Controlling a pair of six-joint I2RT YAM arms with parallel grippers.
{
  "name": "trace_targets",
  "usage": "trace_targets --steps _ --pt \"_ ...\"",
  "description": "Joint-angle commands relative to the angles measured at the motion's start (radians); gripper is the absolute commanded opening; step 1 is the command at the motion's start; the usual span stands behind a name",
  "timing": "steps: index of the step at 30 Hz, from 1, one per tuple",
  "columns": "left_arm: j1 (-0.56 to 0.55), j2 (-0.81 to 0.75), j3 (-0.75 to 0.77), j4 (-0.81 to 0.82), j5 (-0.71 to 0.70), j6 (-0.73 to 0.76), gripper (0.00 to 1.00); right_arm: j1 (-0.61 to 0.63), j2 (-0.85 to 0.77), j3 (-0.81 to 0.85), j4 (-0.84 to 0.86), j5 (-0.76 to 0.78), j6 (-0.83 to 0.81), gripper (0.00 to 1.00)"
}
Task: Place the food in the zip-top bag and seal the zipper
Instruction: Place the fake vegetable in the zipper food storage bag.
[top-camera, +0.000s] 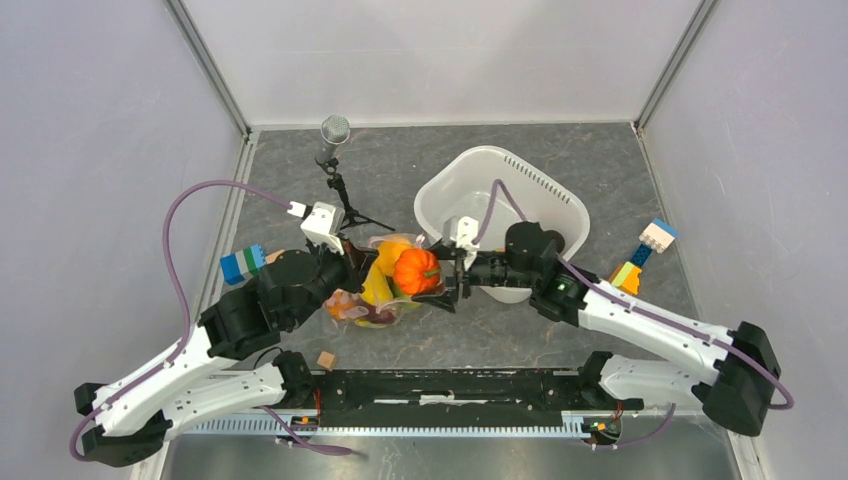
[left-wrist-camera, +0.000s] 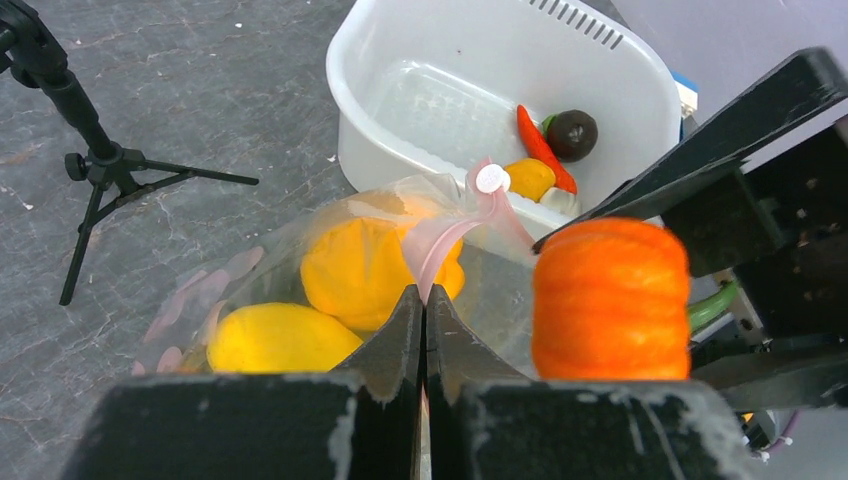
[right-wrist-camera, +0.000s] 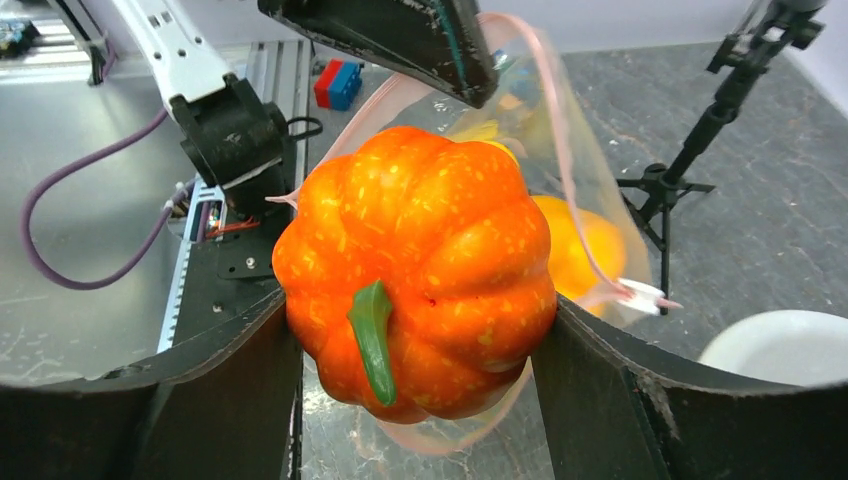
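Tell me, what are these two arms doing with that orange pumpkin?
The right pincer grips a toy pumpkin at the mouth of the clear zip-top bag. The left pincer is pinched shut on the bag's pink zipper edge, holding it up. Yellow fruits are inside; a few pieces lie in the white tub.

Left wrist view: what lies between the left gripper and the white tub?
The zip-top bag with yellow food inside fills that stretch, seen in the left wrist view.
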Motion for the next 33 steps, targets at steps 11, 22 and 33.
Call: trace_targets --steps 11,22,33 --pt "-0.003 0.028 0.116 0.020 0.154 -0.037 0.05 0.231 0.278 0.277 -0.254 0.649 -0.202 0.37" --pt "-0.004 0.009 0.098 0.047 0.127 -0.049 0.05 0.293 0.283 0.284 -0.271 0.443 -0.299 0.77" --pt "-0.004 -0.055 0.076 0.037 0.021 -0.064 0.05 0.290 0.031 0.130 -0.158 0.451 -0.239 0.90"
